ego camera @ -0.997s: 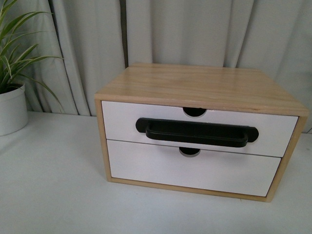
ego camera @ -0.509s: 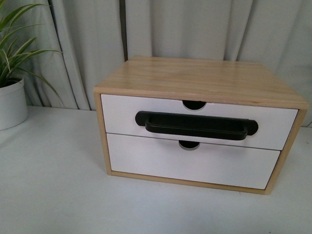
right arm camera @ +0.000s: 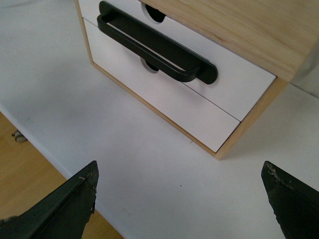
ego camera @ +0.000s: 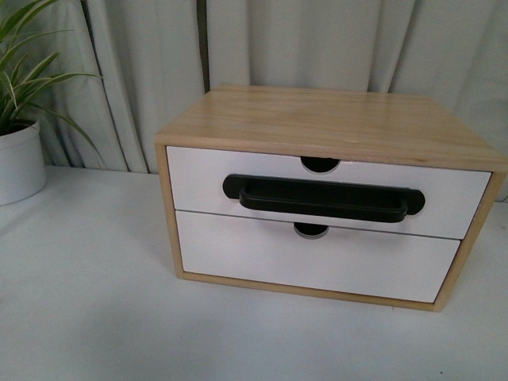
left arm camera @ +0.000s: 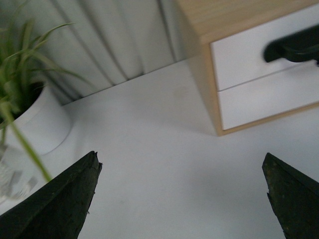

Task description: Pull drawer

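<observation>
Standing on the white bench [ego camera: 87, 309], a wooden cabinet [ego camera: 333, 119] is seen whole in the front view. The drawer [ego camera: 198, 181] with the black bar handle [ego camera: 323, 198] is set in the upper slot, pushed in flush above a plain white drawer [ego camera: 317, 266]. A potted plant [ego camera: 20, 151] is caught to the left and a grey curtain [ego camera: 317, 40] behind. Only in the left wrist view are the left fingers [left arm camera: 60, 204] seen, spread wide and holding nothing, over bare bench between plant and cabinet. Only in the right wrist view are the right fingers [right arm camera: 65, 204] shown, likewise spread wide and empty, apart from the handle, with a wooden floor [right arm camera: 30, 184] revealed past the bench edge.
</observation>
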### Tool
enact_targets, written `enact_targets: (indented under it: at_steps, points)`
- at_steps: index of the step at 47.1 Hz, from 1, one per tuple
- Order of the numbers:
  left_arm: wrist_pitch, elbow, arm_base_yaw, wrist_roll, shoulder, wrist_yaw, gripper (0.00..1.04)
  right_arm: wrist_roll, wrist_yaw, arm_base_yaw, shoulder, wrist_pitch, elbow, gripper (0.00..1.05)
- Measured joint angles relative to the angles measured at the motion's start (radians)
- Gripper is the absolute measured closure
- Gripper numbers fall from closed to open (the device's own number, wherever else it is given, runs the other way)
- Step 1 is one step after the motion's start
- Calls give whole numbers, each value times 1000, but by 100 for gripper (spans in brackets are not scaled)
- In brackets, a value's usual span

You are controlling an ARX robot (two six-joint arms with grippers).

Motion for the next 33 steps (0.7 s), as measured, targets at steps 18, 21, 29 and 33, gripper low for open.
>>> enact_targets:
  at_steps: [18, 21, 29, 33]
  points:
    - [-158, 270, -117, 404, 311, 164, 6, -309, -36, 62, 238, -74, 158, 9]
    - [-207, 312, -133, 462, 349, 167, 6, -336, -37, 68, 262, -77, 173, 9]
    - [-341, 424, -171, 613, 441, 170, 6, -428, -37, 90, 338, -93, 221, 9]
    - [-408, 488, -189, 690, 490, 167, 6, -478, -39, 106, 382, -99, 243, 9]
